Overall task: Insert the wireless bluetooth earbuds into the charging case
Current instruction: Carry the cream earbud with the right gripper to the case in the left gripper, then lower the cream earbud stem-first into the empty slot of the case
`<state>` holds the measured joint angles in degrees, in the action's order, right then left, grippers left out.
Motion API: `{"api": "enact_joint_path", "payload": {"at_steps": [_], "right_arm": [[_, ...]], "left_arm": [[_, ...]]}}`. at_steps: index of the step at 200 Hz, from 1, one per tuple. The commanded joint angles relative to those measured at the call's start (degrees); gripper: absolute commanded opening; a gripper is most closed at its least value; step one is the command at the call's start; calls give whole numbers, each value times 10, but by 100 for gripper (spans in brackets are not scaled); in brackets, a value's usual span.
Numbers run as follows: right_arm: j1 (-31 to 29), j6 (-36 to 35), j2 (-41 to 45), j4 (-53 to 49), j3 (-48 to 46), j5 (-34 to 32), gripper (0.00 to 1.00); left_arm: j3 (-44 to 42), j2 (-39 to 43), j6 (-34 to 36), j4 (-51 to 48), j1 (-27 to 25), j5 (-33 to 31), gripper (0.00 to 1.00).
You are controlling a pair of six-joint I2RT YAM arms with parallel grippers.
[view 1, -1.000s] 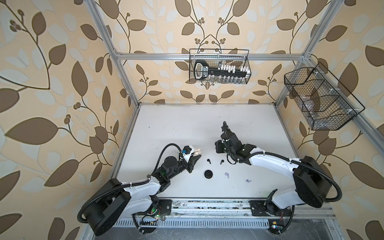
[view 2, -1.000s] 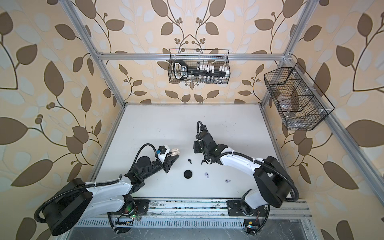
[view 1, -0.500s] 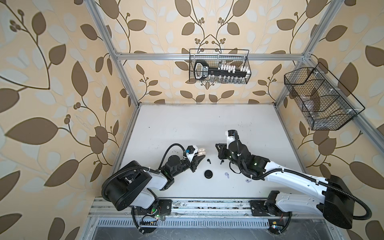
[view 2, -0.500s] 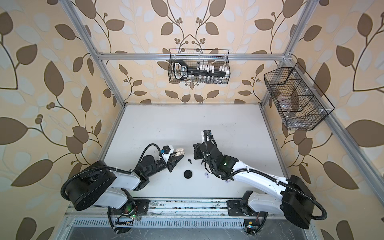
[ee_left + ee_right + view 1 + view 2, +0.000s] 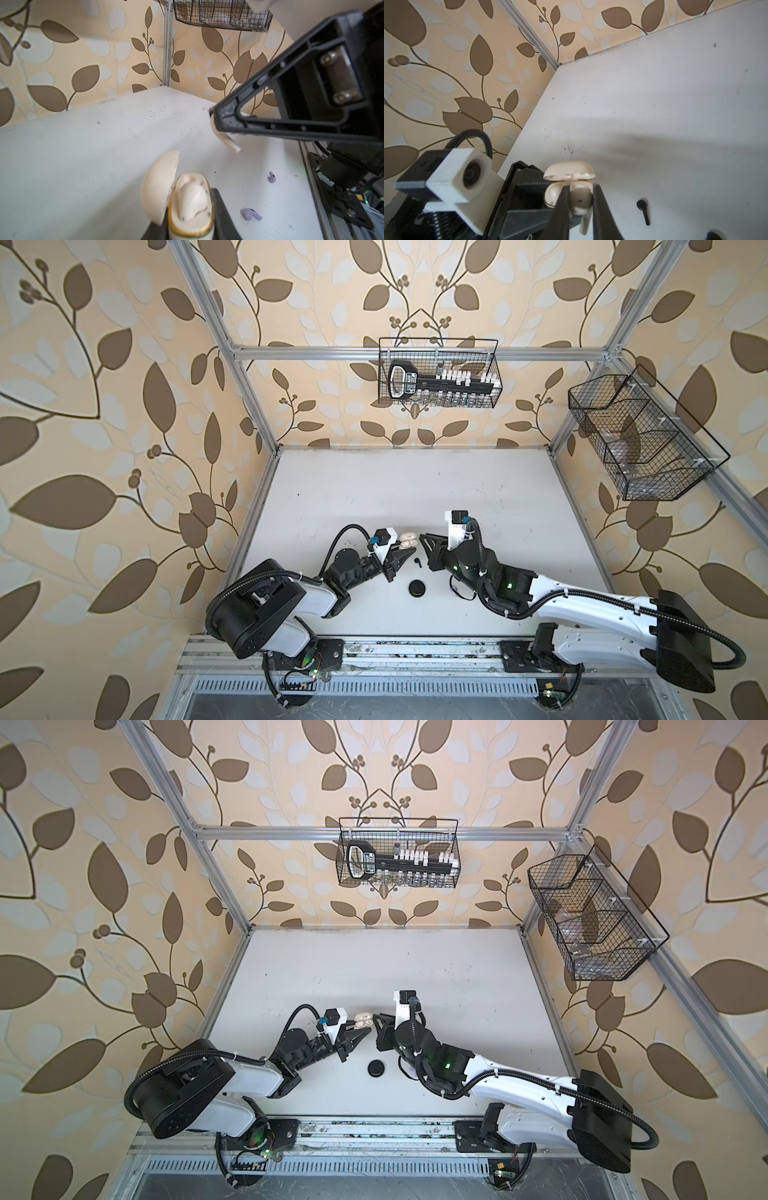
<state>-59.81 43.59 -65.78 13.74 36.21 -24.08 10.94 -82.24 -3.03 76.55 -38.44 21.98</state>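
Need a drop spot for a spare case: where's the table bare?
Bare: white tabletop from the open cream charging case back to the rear wall. Crowded: front strip, with round black case, black earbud, lavender earbuds.

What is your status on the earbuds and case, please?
Left gripper shut on open white case. Right gripper shut on white earbud, short of case. Other white earbud already seated. Path clear.

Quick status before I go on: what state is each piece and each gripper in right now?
White case: lid open, clamped in the shut jaws of the left gripper.
Seated white earbud: already in the case.
Held white earbud: pinched by the right gripper, just off the case, not yet in.
Black earbud: loose on the table.
Lavender earbuds: both loose on the table.
Black case: closed, untouched.
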Motion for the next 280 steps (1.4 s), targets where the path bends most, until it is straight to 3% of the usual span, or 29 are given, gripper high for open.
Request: {"api": "enact_joint_path", "payload": {"at_steps": [1,110,196,280], "right_arm": [[-10,-20,5,48,-9,-42,16],[-36,-78,-22,142,-32,-82,17],[-43,-119,-39,176,-43,-118,17],[-43,-141,-56,204,-41,-110,16]], "left_arm": [[18,5,-14,50,-2,36,0],[36,26,-114,51,-3,41,0],[34,50,-142,49,-3,44,0],[36,63,-150,48,-3,53,0]]}}
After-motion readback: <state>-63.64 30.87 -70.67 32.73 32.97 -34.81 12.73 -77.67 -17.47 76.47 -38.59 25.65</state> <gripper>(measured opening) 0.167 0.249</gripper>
